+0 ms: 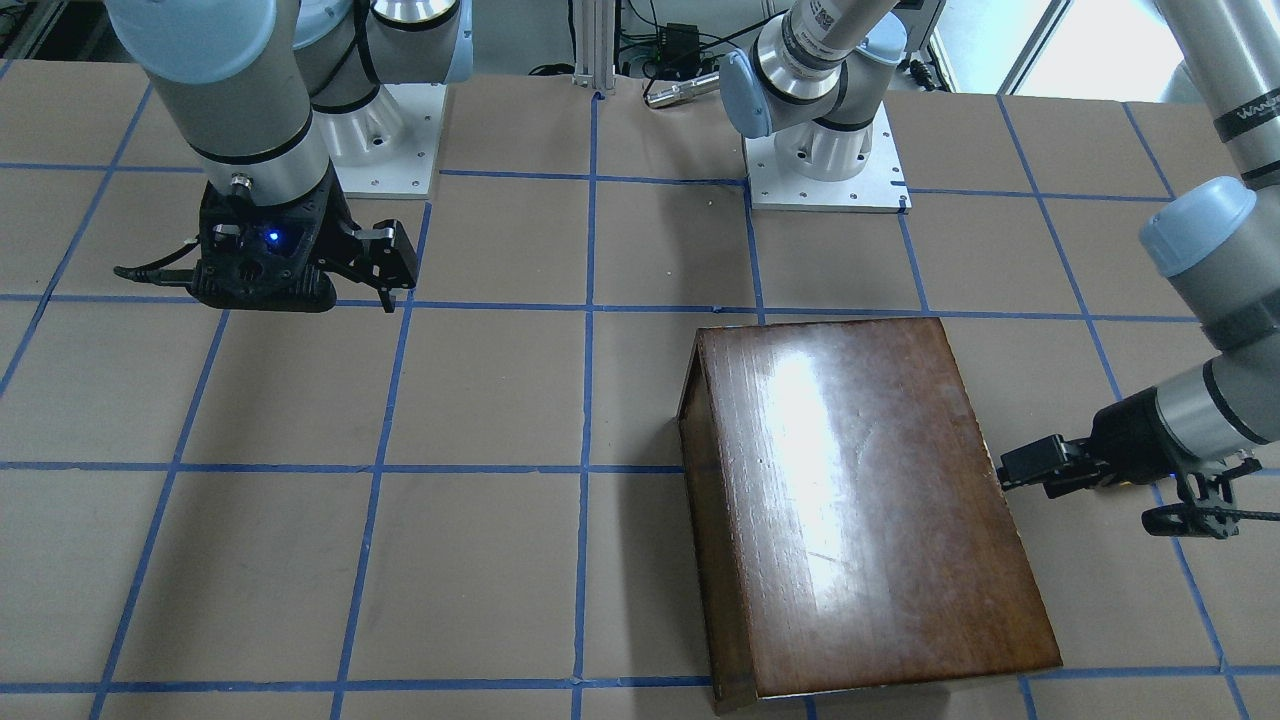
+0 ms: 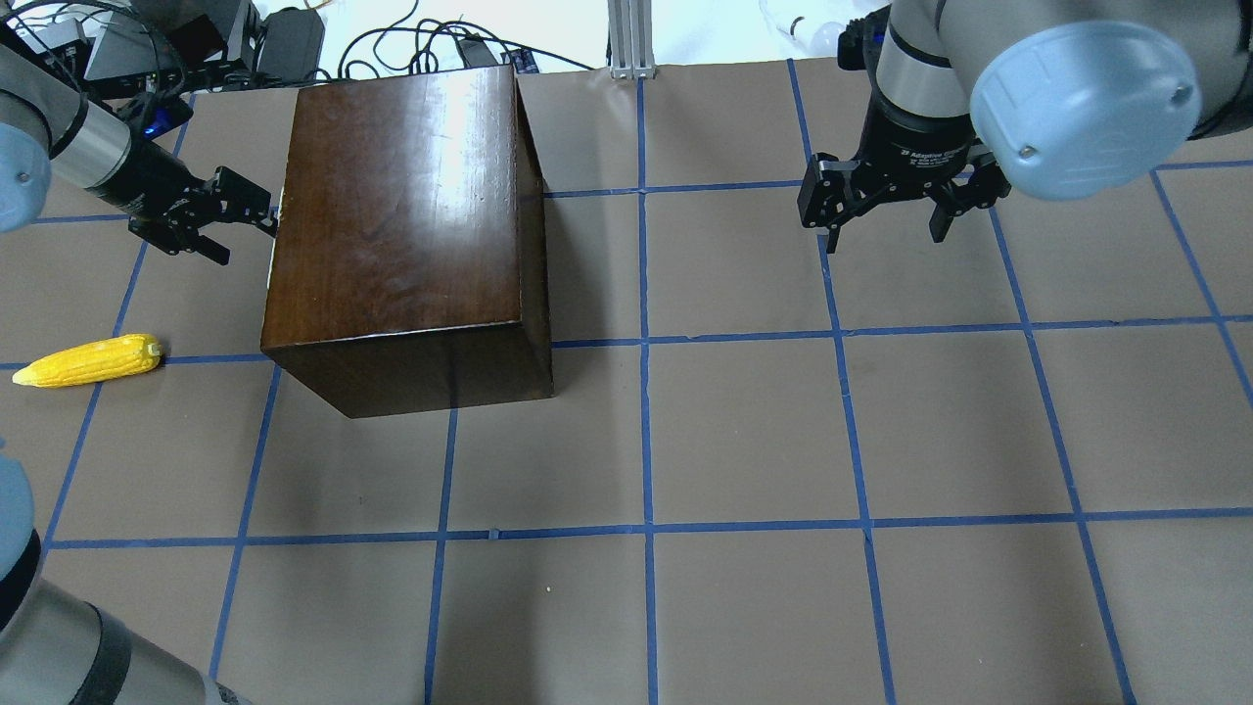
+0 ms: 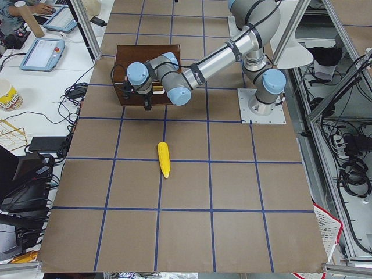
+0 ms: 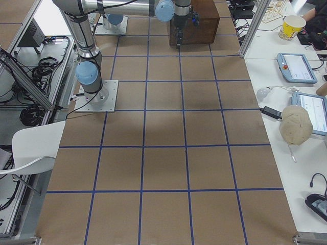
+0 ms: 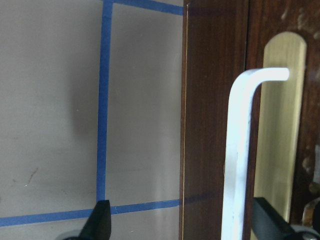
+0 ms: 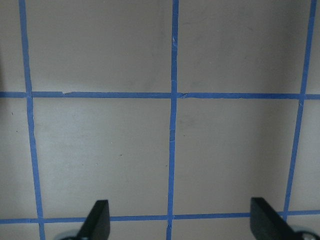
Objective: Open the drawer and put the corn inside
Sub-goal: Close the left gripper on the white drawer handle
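Observation:
The glossy dark-brown wooden box (image 2: 401,215) stands at the table's left, but right of centre in the front view (image 1: 860,500). Its drawer is shut; the left wrist view shows the dark front panel (image 5: 300,30) with a brass plate (image 5: 282,125) and a pale bar handle (image 5: 240,150). My left gripper (image 2: 250,233) is open and empty, right at that side of the box (image 1: 1015,472), with the handle between its fingers (image 5: 100,222). The yellow corn (image 2: 88,360) (image 3: 165,159) lies on the table left of the box, apart from both grippers. My right gripper (image 2: 886,235) is open and empty, high over the right half (image 6: 182,220).
The table (image 2: 744,441) is brown paper with a blue tape grid. The arm bases (image 1: 825,160) stand at the robot's side. Cables and boxes (image 2: 196,39) lie beyond the far edge behind the wooden box.

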You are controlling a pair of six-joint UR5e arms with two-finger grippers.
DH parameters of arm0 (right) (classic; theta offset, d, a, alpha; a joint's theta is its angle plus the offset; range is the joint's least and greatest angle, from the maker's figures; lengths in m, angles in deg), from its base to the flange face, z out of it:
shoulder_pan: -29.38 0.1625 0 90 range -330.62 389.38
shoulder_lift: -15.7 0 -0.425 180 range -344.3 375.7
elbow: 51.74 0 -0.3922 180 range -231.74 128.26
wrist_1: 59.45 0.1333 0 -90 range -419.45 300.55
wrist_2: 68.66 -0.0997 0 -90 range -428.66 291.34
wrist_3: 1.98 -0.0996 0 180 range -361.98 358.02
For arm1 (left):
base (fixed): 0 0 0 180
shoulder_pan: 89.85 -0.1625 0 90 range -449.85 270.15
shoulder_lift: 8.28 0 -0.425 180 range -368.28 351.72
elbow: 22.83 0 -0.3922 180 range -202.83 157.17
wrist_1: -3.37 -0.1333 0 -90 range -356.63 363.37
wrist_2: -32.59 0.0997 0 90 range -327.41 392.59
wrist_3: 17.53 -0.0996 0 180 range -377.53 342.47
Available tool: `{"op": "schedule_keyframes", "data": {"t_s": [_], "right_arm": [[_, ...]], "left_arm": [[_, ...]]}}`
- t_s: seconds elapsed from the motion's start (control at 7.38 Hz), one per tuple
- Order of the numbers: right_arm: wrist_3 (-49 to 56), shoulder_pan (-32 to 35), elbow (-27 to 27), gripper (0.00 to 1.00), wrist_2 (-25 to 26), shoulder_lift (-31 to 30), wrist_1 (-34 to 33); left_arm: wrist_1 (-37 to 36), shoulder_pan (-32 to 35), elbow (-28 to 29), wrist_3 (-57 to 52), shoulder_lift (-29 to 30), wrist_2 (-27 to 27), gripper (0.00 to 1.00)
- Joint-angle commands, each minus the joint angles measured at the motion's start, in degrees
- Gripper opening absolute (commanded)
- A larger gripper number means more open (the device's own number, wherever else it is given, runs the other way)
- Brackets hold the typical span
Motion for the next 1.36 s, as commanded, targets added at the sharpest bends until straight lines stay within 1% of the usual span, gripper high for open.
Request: {"op": "schedule_keyframes", "data": {"t_s": [0.0, 1.08, 1.22], "right_arm": [[-0.02, 0.00, 0.00, 1.00, 0.00, 0.00, 0.04], [-0.02, 0.00, 0.00, 1.00, 0.00, 0.00, 0.04], [-0.02, 0.00, 0.00, 1.00, 0.00, 0.00, 0.04]], "left_arm": [[-0.09, 0.00, -0.01, -0.24, 0.71, -0.04, 0.99], [0.26, -0.35, 0.08, -0.15, 1.51, 0.93, 0.99], [0.00, -0.35, 0.43, -0.15, 1.42, 2.49, 0.99]]}}
